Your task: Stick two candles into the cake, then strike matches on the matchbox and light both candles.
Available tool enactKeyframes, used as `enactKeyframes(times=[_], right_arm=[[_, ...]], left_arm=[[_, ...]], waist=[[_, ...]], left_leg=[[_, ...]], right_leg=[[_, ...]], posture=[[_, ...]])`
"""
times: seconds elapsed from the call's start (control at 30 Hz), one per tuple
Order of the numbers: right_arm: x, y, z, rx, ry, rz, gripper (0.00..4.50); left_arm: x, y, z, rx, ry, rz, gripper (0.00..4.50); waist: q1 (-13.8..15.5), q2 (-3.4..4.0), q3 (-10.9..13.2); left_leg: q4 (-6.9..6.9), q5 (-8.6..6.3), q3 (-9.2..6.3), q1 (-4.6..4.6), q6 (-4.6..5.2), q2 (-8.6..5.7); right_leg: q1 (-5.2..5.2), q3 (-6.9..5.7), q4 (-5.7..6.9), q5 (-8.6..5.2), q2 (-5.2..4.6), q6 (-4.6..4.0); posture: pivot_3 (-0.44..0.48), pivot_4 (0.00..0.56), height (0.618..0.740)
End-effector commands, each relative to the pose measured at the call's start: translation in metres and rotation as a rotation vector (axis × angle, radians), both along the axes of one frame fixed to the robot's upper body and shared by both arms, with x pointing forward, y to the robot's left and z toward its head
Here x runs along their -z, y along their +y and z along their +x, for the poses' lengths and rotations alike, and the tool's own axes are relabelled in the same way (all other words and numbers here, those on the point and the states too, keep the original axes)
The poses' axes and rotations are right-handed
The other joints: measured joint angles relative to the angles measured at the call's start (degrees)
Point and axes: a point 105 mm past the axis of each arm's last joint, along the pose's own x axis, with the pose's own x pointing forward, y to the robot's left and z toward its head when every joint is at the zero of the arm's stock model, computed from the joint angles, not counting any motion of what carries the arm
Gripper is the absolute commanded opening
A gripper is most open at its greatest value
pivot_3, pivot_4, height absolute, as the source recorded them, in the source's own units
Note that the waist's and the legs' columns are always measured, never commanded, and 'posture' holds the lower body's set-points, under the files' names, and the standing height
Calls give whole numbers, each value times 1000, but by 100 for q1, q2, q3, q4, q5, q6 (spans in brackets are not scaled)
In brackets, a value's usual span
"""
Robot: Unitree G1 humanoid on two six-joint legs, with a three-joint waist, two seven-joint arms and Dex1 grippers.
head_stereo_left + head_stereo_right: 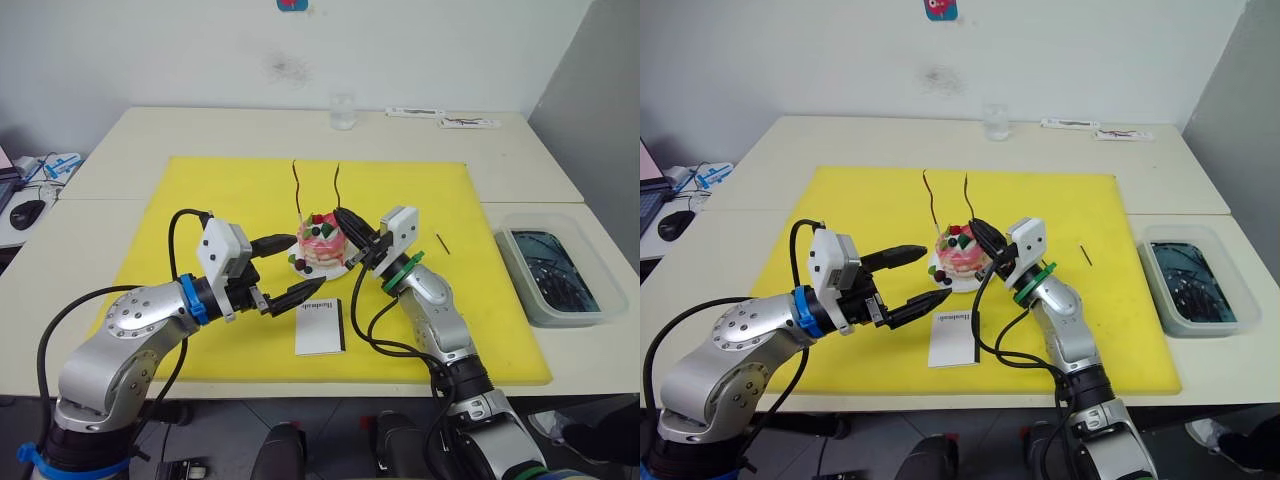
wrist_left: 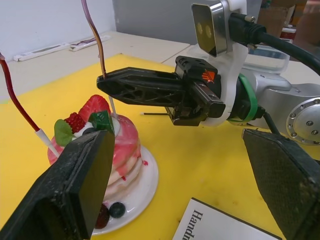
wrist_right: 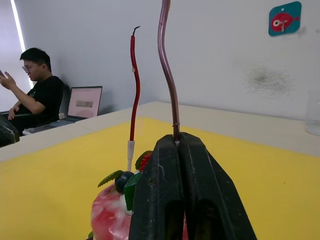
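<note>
The matchbox [image 1: 320, 327] lies nearest on the yellow mat [image 1: 200, 200], the left gripper [image 1: 285, 270] with jaws apart beside the cake [image 1: 322, 246], and the right gripper [image 1: 352, 230] clamped on one upright candle [image 1: 338, 190].

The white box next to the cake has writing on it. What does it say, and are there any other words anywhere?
"Handmade", small black letters on the flat white rectangular matchbox; the left wrist view shows just "Hand".
Pink laptop screen behind the table: too blurred to read.
Blue wall sticker: a red fish picture, no words.
</note>
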Motion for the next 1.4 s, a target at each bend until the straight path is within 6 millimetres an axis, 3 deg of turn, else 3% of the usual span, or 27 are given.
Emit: enactKeyframes(times=[0.03,0.3,0.5,0.87,1.4], right_arm=[[-15,0,-5,-10,-63,15,23],[-16,-7,-5,11,-70,18,23],[-5,-4,-7,-1,-40,4,23],[-6,0,-7,1,-35,27,23],[29,1,-5,13,57,-18,23]], left_arm=[[-13,2,-2,3,-53,-3,4500],[-10,4,-3,4,-49,8,4500],[-8,5,-3,7,-49,11,4500],[-6,3,-3,16,-49,17,4500],[-7,0,-3,23,-49,19,4500]], waist=[[-4,0,0],[-20,0,0],[-26,1,1],[-38,1,1],[-47,1,1]], left_leg=[[0,0,0,0,0,0],[0,0,-1,0,0,0],[-2,0,-1,0,0,0],[-2,0,-1,0,0,0],[-3,0,-1,2,0,0]], right_leg=[[0,0,0,0,0,0],[0,0,0,-1,0,-1],[0,0,-1,-2,0,-3],[0,0,-2,-8,0,-13],[1,1,-4,-18,0,-31]], posture=[[0,150,740],[0,150,740],[0,150,740],[0,150,740],[0,150,740]])
